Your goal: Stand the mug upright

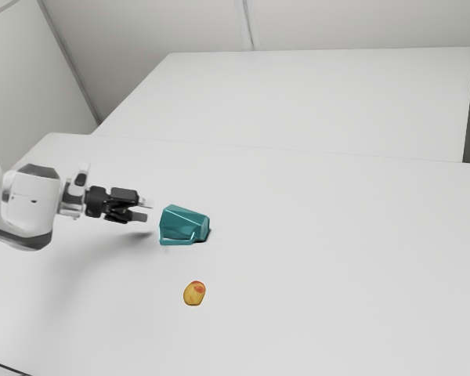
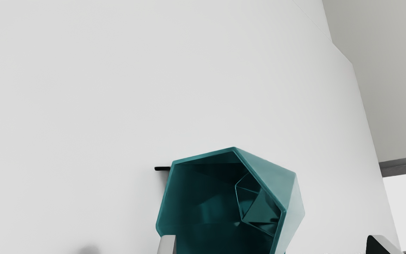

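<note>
Pale grey walls [image 1: 360, 23] rise behind everything in the exterior view, meeting in a corner at the upper left, with a narrow vertical seam near top centre. A broad, plain white tabletop [image 1: 337, 274] spreads across the middle and lower frame, and beyond it a second white flat surface [image 1: 321, 102] fills much of the upper centre and upper right.

From the left edge of the exterior view comes the rounded white robot arm [image 1: 31, 207] with dark grey trim, ending in a black two-finger gripper [image 1: 143, 210] with light-coloured tips. Its fingers are spread apart, with nothing pinched between them.

Just beyond those tips, left of centre in the exterior view, the glossy teal faceted mug [image 1: 185, 223] lies on its side on the tabletop. Its mouth faces the gripper, and the wrist view looks into its dark angular interior; its narrower base points to the exterior view's right.

Smallest is a rounded yellow-orange fruit [image 1: 194, 294] with a reddish patch, lower down in the exterior view, below the mug and apart from it.
</note>
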Available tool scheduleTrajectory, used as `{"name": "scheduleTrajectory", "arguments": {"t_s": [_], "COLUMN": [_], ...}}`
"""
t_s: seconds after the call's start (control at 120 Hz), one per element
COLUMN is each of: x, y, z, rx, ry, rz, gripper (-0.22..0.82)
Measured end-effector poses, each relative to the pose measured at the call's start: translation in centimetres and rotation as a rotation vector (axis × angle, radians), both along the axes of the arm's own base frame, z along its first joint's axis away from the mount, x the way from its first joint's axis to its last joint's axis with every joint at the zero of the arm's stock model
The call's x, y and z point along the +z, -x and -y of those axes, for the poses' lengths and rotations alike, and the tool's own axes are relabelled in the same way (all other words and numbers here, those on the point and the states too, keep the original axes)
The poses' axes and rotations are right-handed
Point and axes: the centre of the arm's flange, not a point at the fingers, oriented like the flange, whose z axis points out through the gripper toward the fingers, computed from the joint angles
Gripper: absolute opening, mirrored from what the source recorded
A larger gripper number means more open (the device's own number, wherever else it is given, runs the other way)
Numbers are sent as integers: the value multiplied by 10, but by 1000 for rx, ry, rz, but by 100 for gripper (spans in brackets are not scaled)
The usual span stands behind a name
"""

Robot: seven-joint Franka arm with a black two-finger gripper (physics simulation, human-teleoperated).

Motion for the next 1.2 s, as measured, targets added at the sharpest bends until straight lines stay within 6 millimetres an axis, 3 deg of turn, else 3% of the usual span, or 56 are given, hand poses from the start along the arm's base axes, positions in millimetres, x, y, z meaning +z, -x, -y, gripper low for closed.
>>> {"name": "scheduleTrajectory", "arguments": {"t_s": [0.775,1.2], "x": [0,-12], "y": [-7,-9], "z": [43,58], "rx": [-116,-147], "ry": [73,106], "rz": [27,27], "gripper": [59,57]}}
